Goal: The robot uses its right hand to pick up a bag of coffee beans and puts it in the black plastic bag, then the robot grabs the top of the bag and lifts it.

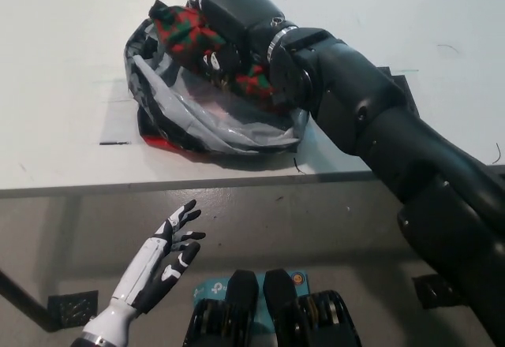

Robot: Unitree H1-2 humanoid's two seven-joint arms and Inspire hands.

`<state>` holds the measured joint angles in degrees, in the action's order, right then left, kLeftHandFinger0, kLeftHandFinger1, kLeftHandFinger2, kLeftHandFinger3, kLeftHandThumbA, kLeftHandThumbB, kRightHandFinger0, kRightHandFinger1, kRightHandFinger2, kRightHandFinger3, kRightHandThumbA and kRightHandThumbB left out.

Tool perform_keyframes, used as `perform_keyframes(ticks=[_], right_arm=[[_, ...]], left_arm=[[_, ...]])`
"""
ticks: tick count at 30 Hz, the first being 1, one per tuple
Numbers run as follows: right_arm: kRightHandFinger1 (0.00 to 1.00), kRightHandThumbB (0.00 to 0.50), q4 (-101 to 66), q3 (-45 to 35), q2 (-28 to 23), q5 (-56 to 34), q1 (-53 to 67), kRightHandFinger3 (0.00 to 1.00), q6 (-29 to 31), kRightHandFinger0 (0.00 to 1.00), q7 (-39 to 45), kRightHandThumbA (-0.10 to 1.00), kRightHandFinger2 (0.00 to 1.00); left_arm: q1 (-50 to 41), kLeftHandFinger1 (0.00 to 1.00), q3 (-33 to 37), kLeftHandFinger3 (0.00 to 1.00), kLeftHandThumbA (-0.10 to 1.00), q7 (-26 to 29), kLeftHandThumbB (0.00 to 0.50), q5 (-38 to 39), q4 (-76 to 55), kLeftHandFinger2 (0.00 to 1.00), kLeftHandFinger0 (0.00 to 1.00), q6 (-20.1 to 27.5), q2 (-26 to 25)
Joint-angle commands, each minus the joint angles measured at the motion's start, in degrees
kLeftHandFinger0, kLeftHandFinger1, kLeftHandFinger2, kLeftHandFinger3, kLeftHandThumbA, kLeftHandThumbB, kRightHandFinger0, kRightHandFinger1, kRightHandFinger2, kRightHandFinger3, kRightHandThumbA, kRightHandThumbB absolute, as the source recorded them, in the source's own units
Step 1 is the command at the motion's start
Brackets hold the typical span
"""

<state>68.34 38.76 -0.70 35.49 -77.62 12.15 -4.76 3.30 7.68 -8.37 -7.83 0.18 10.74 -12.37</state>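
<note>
White counter [63, 87] fills the upper part of the head view, with grey floor below its front edge. At lower left the white left hand [162, 262] rests off the counter, fingers spread, holding nothing. Further right, the black plastic bag [170, 114] sits slumped with its mouth open upward; its thin film looks soft and slippery, so the bunched rim is probably the best hold for lifting. Over that mouth, the black right hand [229, 27] clasps the red-and-green bag of coffee beans [183, 31]. It looks soft and fairly light, its long axis running roughly left to right, the free end pointing left.
</note>
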Motion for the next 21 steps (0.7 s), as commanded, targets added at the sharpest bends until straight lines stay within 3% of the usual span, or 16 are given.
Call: perform_keyframes(ticks=[1,4,5,8,10,13,21], right_arm=[[0.35,0.175,-0.67,-2.33,0.56,-0.07,-4.73,0.58,0.99,0.0,-2.07,-0.1,0.78],[0.42,0.169,-0.66,-2.8,0.89,-0.01,-5.03,0.73,0.51,0.0,-1.82,-0.1,0.86],[0.44,0.17,-0.66,-2.88,0.93,0.08,-5.1,0.84,0.51,0.0,-2.07,-0.1,0.89],[0.46,0.158,-0.14,-3.31,1.12,0.15,-5.61,0.91,0.76,0.0,-2.58,-0.1,0.9],[0.46,0.144,-0.32,-4.09,1.23,-0.26,-5.81,0.94,0.03,0.0,-2.02,-0.1,0.91],[0.42,0.146,-0.58,-5.53,1.51,-1.24,-6.46,0.9,-1.24,0.0,-0.49,-0.1,0.86],[0.43,0.132,2.23,-7.84,2.38,-1.47,-7.98,0.89,-0.91,0.0,-1.26,-0.1,0.87]], left_arm=[[1.24,0.79,0.43,1.0,0.9,-1.39,0.127,0.24,-1.75,0.96,0.73,0.79,-0.6],[1.4,0.79,0.63,1.0,0.9,-1.53,0.133,0.13,-1.77,0.96,0.73,0.7,-0.65],[1.49,0.79,0.69,1.0,0.9,-1.6,0.133,0.1,-1.8,0.96,0.73,0.65,-0.66],[1.65,0.79,0.79,1.0,0.88,-1.79,0.121,0.23,-1.82,0.96,0.73,1.1,-0.68],[1.65,0.79,0.86,1.0,0.88,-1.88,0.121,-0.04,-1.85,0.96,0.73,1.17,-0.69],[1.67,0.8,0.98,1.0,0.89,-1.98,0.139,-0.28,-1.92,0.97,0.73,0.99,-0.64],[1.76,0.82,1.22,1.0,0.9,-2.1,0.149,-0.41,-2.16,0.98,0.74,0.36,-0.48]])
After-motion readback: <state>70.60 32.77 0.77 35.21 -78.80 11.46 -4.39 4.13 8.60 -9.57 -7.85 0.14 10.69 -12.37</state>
